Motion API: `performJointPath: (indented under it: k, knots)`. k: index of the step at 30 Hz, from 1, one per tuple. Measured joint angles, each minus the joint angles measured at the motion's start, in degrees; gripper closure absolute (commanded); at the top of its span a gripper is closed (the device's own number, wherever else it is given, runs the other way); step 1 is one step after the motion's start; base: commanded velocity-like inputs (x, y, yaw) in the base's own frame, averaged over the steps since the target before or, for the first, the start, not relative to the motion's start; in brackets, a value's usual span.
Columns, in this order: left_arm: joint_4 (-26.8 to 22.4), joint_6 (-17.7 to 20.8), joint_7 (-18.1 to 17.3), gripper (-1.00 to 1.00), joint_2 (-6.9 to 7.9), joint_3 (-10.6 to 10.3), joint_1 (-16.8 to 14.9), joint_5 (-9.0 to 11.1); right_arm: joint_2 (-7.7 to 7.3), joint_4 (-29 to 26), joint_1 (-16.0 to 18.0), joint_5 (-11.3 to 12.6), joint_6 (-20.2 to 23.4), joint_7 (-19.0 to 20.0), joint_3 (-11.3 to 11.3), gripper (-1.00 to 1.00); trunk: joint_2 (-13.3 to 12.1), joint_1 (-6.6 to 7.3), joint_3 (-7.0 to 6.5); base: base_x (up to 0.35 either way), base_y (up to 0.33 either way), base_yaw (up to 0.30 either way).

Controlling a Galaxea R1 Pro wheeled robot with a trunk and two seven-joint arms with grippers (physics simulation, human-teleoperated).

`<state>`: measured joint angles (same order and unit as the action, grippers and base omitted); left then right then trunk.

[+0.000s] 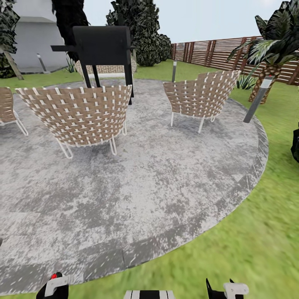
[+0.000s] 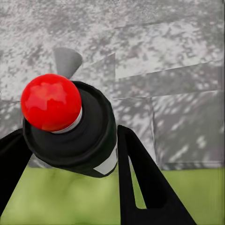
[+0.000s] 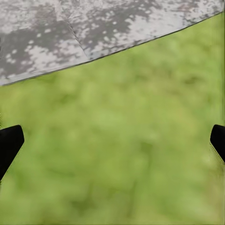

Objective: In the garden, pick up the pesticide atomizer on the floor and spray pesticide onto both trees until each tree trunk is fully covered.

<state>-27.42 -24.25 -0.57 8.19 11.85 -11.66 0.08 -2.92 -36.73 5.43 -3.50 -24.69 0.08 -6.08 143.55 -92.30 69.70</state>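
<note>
The pesticide atomizer (image 2: 91, 140) is a small dark bottle with a red tip (image 2: 50, 102) and a white band. My left gripper (image 2: 70, 136) is shut on it, one black finger on each side. In the head view that gripper (image 1: 52, 287) sits at the bottom edge over the patio kerb, the atomizer's red tip (image 1: 53, 276) just showing. My right gripper (image 3: 112, 140) is open with nothing in it, over grass beside the kerb, and sits low at the right (image 1: 226, 290). The grey speckled floor (image 1: 158, 187) spreads ahead. Dark tree foliage (image 1: 139, 25) rises far behind; a slanted tan tree trunk (image 1: 14, 66) stands at far left.
Four woven chairs (image 1: 79, 114) (image 1: 201, 95) (image 1: 7, 106) and a black grill (image 1: 101, 45) stand on the patio. Grey bollard lamps (image 1: 258, 97) (image 1: 174, 70) line its rim. A palm (image 1: 272, 45) and a slat fence (image 1: 207, 52) are at right. Lawn (image 1: 257, 232) surrounds the patio.
</note>
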Motion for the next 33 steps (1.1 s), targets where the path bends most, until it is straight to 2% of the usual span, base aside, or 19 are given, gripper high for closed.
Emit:
performJointPath:
  k: [15,24,33]
  knots:
    - [0.06,-0.05,0.19,1.00,-0.09,0.01,0.00,0.01,0.00,0.52,0.00,-0.03,0.08,0.00,0.04,-1.00,-0.20,0.39,-4.65,0.000,0.000,0.000]
    - [0.74,-0.17,0.22,1.00,-0.17,0.01,0.00,0.01,0.00,0.95,0.00,-0.05,0.11,0.00,0.05,-1.00,-0.33,0.62,-6.72,0.000,0.000,0.000]
    - [0.75,-0.17,0.30,1.00,-0.18,-0.03,0.00,0.01,0.00,1.00,0.00,-0.02,0.12,0.00,0.01,-1.00,-3.92,2.59,-8.34,0.000,0.000,0.000]
